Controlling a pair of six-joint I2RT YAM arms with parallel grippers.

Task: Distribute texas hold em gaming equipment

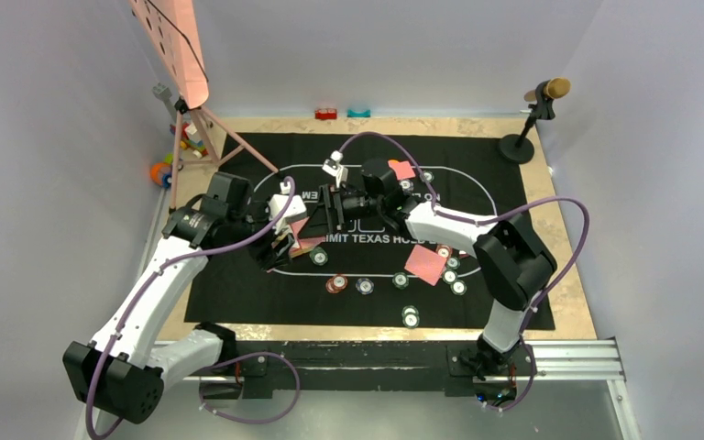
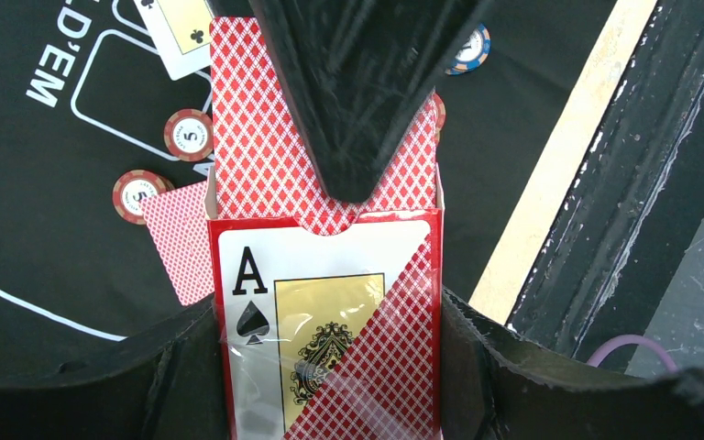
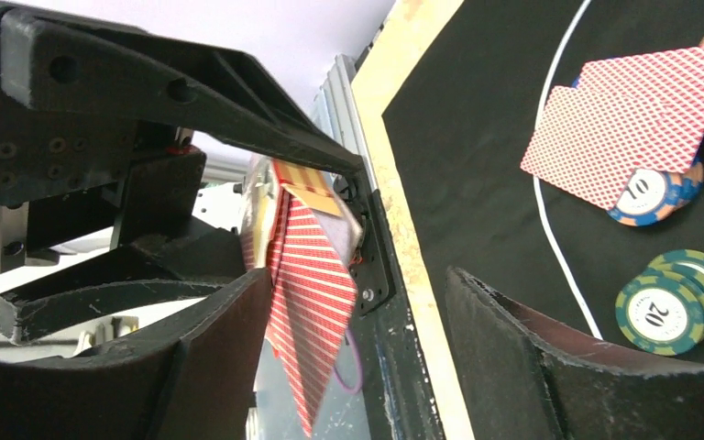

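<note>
My left gripper [image 1: 284, 240] [image 2: 330, 371] is shut on a red card box [image 2: 325, 312] printed with an ace of spades, holding it above the mat. Red-backed cards [image 2: 257, 137] stick out of the box's open end. My right gripper [image 1: 330, 213] [image 3: 357, 284] is open, one finger [image 2: 357, 82] lying over those cards, and the box [image 3: 307, 293] sits beside its left finger. Several chips [image 1: 364, 285] lie on the black mat [image 1: 238, 284]. Face-down cards [image 1: 425, 264] [image 3: 637, 119] lie at the right. Red chips [image 2: 189, 134], a face-down card [image 2: 179, 243] and a face-up club card [image 2: 179, 23] lie below the box.
A microphone stand [image 1: 541, 101] is at the back right. A tripod with a pink board [image 1: 188, 55] and toy blocks [image 1: 160, 170] are at the back left. Red [image 1: 326, 114] and teal [image 1: 358, 113] blocks sit at the far edge. A metal rail [image 1: 568, 357] runs along the front.
</note>
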